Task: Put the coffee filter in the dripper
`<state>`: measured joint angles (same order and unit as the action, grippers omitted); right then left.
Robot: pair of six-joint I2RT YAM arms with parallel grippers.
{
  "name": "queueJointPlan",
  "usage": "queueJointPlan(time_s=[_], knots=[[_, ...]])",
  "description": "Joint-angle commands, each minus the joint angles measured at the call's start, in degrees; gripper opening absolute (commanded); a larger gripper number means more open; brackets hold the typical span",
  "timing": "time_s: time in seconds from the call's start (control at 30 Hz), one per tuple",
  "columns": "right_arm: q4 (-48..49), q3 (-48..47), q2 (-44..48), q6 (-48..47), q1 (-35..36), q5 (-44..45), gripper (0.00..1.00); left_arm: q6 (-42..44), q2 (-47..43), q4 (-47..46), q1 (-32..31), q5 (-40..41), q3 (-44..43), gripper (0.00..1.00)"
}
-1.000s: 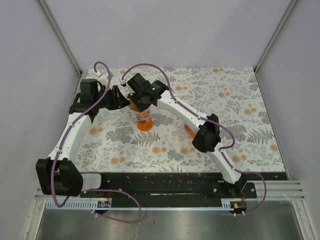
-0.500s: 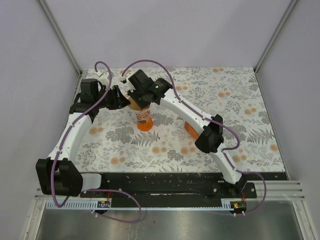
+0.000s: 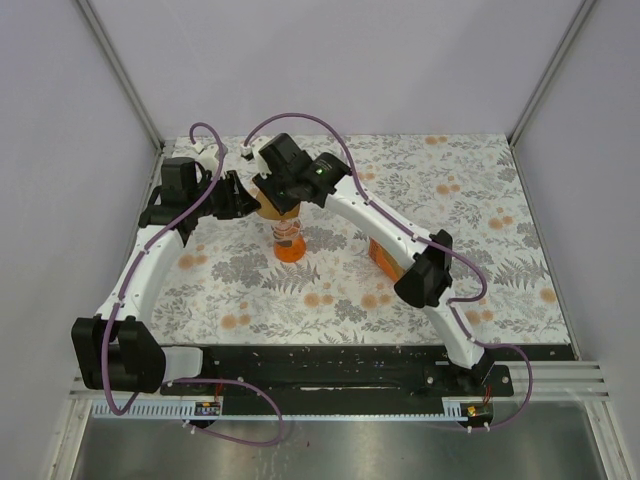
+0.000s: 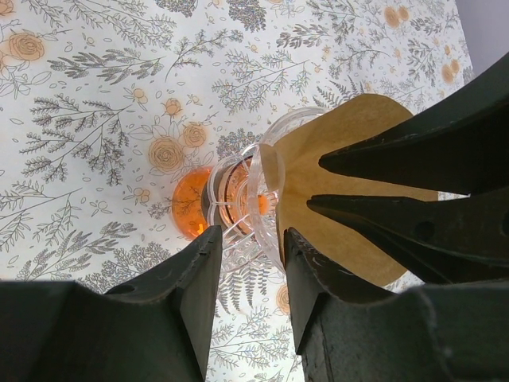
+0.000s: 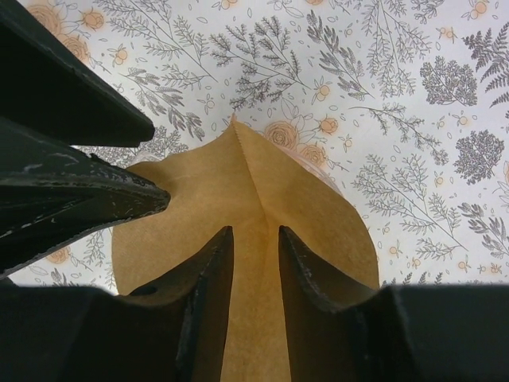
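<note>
Seemingly only half seated, the coffee filter (image 5: 254,207) rests in the clear funnel of the dripper (image 4: 231,211), most of its brown fan sticking out past the rim. The right end effector (image 5: 254,231) hangs over it with fingers apart, the paper's seam showing in the gap. The left end effector (image 4: 248,239) straddles the funnel; whether it presses the glass I cannot tell. A finger catching the paper could drag it out, the stiff fold could spring free, and a nudge might tip the dripper onto the flowered desk (image 3: 480,220). No brand, label or writing is readable.
</note>
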<state>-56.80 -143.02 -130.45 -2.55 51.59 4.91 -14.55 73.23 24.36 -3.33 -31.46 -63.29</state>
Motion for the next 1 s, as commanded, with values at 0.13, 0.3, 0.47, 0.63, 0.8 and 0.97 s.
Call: queueJointPlan(time_s=[0.13, 0.3, 0.47, 0.63, 0.8, 0.97], knots=[[6.1, 2.0, 9.0, -0.2, -0.1, -4.7, 0.42, 1.5, -1.8, -1.2, -0.2, 0.7, -3.4, 0.42], [8.0, 5.0, 12.2, 0.2, -0.1, -3.2, 0.49, 1.7, -2.0, -1.2, -0.2, 0.7, -3.2, 0.43], [11.7, 9.9, 16.6, 1.2, -0.1, -1.9, 0.55, 1.8, -2.0, -1.1, -0.2, 0.7, -3.2, 0.43], [18.7, 20.2, 20.8, 2.2, -0.2, 6.0, 0.63, 1.8, -1.9, -1.1, -0.2, 0.5, -3.1, 0.43], [19.5, 22.7, 19.8, 2.2, -0.4, 5.5, 0.68, 1.8, -1.8, -1.1, -0.1, 0.4, -3.2, 0.43], [19.8, 23.6, 18.0, 4.0, -1.3, 5.7, 0.53, 2.0, -2.1, -1.1, -0.2, 0.7, -3.0, 0.43]])
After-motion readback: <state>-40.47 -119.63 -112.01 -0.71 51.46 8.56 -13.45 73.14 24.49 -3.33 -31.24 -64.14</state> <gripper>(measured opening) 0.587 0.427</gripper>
